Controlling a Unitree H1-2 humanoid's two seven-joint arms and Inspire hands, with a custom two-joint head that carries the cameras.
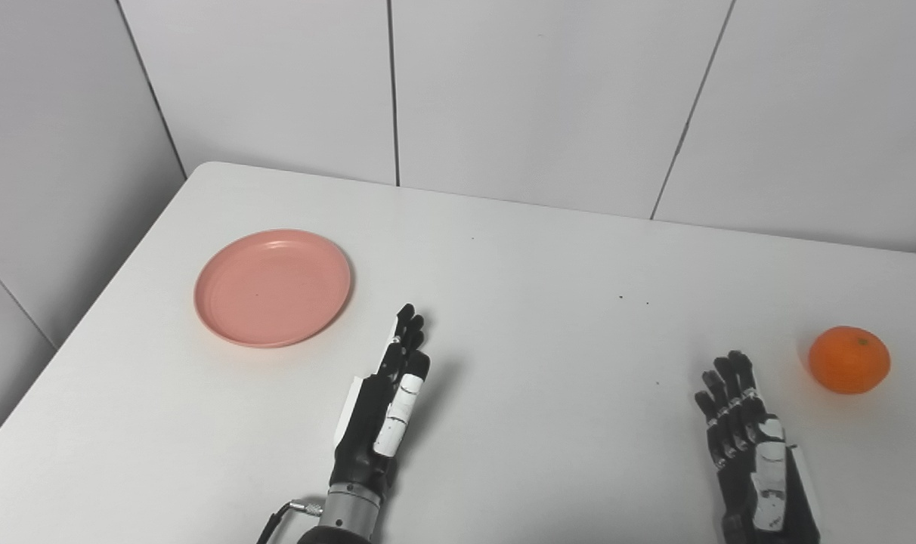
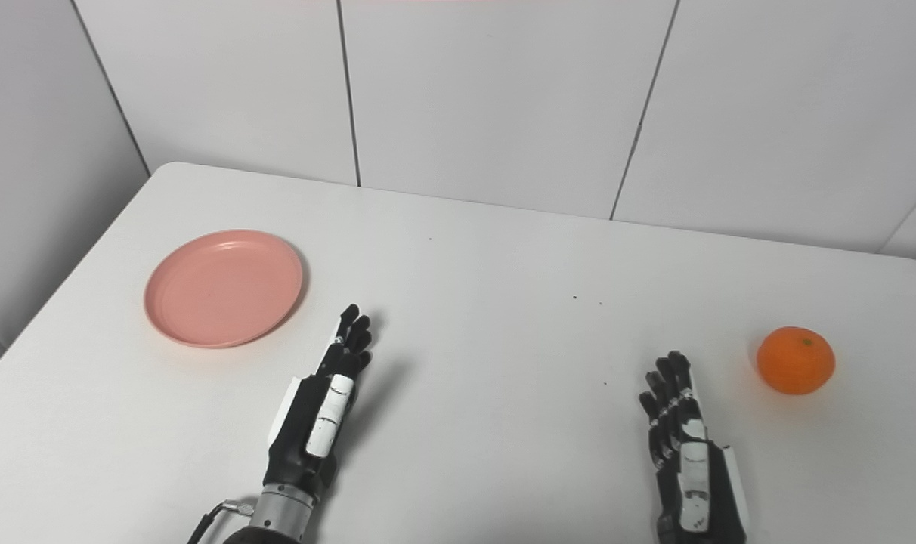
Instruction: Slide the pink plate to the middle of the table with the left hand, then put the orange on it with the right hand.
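White table (image 1: pixel 503 249) fills most of the frame, backed by pale wall panels (image 1: pixel 541 91) along the top; a few tiny dark specks sit on the surface right of centre. Nothing lies between either hand and its target. The pink plate (image 1: pixel 273 287) rests flat at the left of the frame with nothing in it. The left hand (image 1: pixel 386 400), low and left of centre, is turned edge-up, fingers straight and pressed together, holding nothing; the plate lies up and to its left, near but apart. The orange (image 1: pixel 849 360) sits at the far right on the bare table. The right hand (image 1: pixel 745 438), at the lower right, has fingers extended and slightly spread, empty; the orange is just up and right of its fingertips, not touching.
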